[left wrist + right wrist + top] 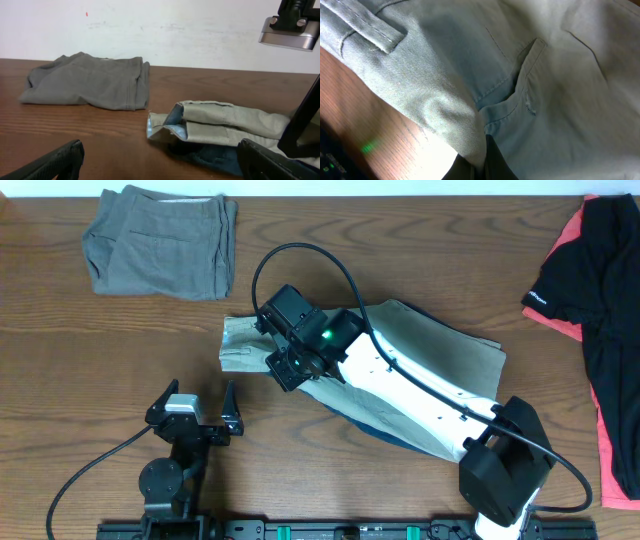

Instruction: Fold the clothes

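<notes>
The beige khaki shorts (440,350) lie across the middle of the table, their left end folded over into a thick flap (240,345). Dark blue shorts (372,428) peek out from under them. My right gripper (290,367) is holding up the khaki shorts near the flap. In the right wrist view it (487,144) is shut, with a ridge of khaki cloth (445,110) pinched between its dark fingers. My left gripper (195,408) rests open near the front left, holding nothing. Its fingers (55,162) frame the khaki flap (220,122) and the blue cloth (215,157) ahead.
Folded grey shorts (160,240) lie at the back left, also seen in the left wrist view (90,85). A black-and-coral garment (600,300) is spread along the right edge. The right arm's white link (410,395) and cable cross over the khaki shorts.
</notes>
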Robot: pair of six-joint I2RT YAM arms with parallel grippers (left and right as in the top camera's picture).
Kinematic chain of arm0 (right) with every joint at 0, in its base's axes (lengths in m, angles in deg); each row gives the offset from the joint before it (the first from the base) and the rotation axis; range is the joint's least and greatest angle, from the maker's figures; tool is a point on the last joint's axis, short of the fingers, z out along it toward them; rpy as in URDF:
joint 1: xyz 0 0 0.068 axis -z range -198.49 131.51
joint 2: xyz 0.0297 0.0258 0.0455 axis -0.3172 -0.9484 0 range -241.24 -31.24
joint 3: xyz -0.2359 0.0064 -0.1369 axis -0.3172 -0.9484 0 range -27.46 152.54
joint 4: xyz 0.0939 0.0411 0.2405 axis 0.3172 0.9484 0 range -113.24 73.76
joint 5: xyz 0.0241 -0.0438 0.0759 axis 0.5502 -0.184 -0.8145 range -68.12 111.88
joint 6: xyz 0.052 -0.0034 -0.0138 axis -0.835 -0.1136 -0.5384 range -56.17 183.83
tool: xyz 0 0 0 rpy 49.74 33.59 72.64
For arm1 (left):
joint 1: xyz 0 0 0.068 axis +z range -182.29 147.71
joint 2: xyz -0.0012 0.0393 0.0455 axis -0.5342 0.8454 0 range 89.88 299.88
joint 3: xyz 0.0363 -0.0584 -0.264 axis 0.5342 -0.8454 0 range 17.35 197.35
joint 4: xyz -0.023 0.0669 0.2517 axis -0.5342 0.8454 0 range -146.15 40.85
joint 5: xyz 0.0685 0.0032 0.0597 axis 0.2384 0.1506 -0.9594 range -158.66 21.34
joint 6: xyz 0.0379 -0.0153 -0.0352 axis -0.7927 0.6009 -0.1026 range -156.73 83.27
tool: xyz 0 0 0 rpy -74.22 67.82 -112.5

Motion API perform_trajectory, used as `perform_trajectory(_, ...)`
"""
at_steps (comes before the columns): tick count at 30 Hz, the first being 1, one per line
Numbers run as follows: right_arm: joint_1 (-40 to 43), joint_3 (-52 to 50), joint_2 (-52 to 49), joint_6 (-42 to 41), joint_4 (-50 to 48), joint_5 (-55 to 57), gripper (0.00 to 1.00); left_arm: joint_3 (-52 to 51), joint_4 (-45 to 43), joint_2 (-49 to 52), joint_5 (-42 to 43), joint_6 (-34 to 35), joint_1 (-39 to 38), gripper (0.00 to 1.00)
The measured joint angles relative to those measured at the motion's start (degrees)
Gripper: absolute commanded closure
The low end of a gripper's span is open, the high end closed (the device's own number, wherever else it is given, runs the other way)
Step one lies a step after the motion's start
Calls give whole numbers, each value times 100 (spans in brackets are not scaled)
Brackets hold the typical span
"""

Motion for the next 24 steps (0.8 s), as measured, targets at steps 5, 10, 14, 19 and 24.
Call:
perform_trajectory(5, -2, 0, 0, -26, 9, -61, 99, 0, 0, 0, 0, 0, 0, 2)
perform_trajectory(10, -37, -7, 0, -28, 125, -138, 99, 0, 0, 0, 0, -2, 0, 2)
perform_trajectory(14, -66, -11, 0, -28, 131, -146, 98, 0, 0, 0, 0, -2, 0, 2)
perform_trajectory(19, -79, -11, 0, -55, 144, -166, 89, 0, 0, 0, 0, 0, 0, 2)
perform_trajectory(24, -125, -11, 0, -92, 155, -205, 94, 0, 0, 0, 0, 0, 0, 2)
